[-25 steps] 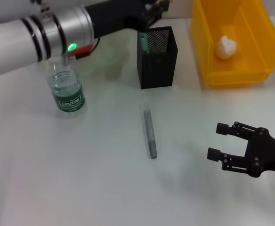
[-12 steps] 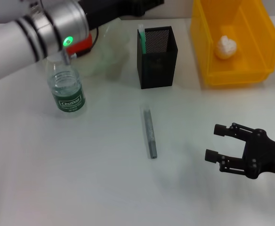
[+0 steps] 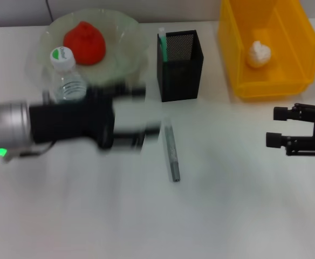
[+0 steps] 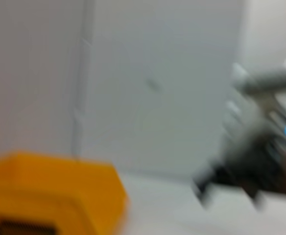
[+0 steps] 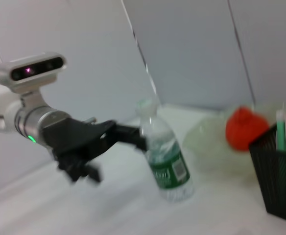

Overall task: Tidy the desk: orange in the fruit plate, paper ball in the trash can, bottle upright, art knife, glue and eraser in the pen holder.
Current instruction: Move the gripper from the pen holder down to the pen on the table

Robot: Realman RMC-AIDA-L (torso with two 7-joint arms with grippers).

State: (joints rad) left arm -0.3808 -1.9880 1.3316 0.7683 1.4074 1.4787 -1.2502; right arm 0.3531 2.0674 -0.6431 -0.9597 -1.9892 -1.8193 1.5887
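the orange point(image 3: 84, 42) sits in the fruit plate point(image 3: 128, 40), the paper ball point(image 3: 259, 53) lies in the trash can point(image 3: 298, 40), and the bottle point(image 3: 66, 75) stands upright just in front of the plate. taking the pen holder point(image 3: 180, 67) as the landmark: a green-and-white stick already stands inside it, and a slim grey art knife point(image 3: 171, 151) lies flat on the desk point(image 3: 200, 216) just in front of it, pointing roughly toward it. no eraser shows.

the left gripper point(image 3: 138, 116) hangs in front of the pen holder and toward the bottle's side, close beside the knife; its jaws look parted and hold nothing, though motion smear makes this uncertain. the right gripper point(image 3: 279, 127) waits with its jaws apart and nothing in them on the trash-can side of the holder.

the knife seems the step in hand. to do it well, i judge the right gripper should come down over the knife's middle, fingers across its narrow width, close firmly, then tip it upright before lowering it into the holder's free side, clear of the stick.
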